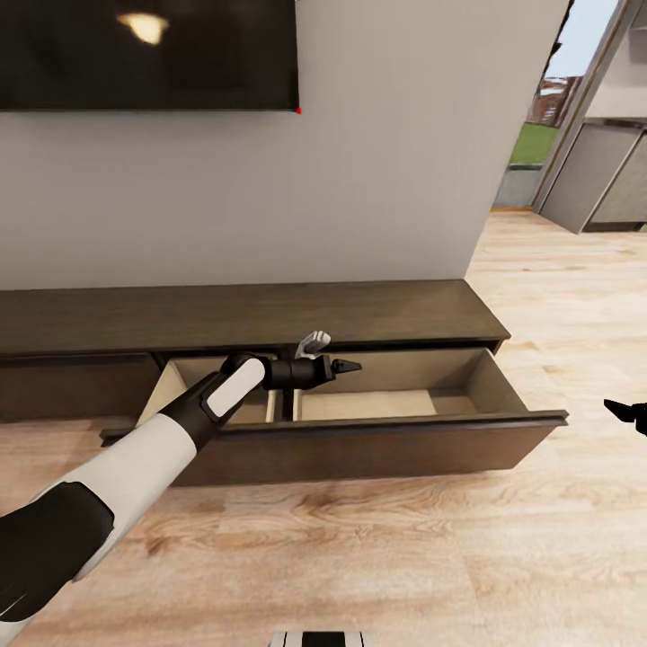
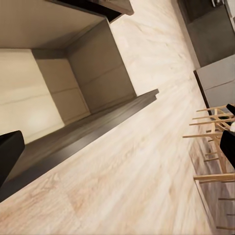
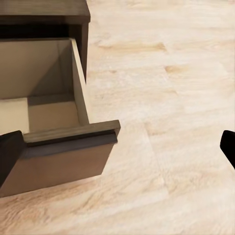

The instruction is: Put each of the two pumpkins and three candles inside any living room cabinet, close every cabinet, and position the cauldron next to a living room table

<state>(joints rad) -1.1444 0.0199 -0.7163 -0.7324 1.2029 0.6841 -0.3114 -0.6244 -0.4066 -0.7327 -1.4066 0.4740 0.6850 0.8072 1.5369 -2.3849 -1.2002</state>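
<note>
The cabinet (image 1: 270,314) stands against the wall (image 1: 386,162), below the television (image 1: 148,54). Its drawer (image 1: 377,431) is pulled out in front of the cabinet, over the floor (image 1: 404,557). The left gripper (image 1: 346,367) hangs above this drawer, and the right gripper (image 1: 629,413) is to the right of the cabinet.

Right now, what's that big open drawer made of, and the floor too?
The drawer looks like dark brown wood, matte with faint grain lines; its inside is smooth pale beige board. The floor looks like light wood planks: wavy grain, slight sheen. Being rendered, both are guesses.

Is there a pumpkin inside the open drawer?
No, in the head view the open drawer of the cabinet shows bare pale beige inside, with the left pincer over it.
</note>
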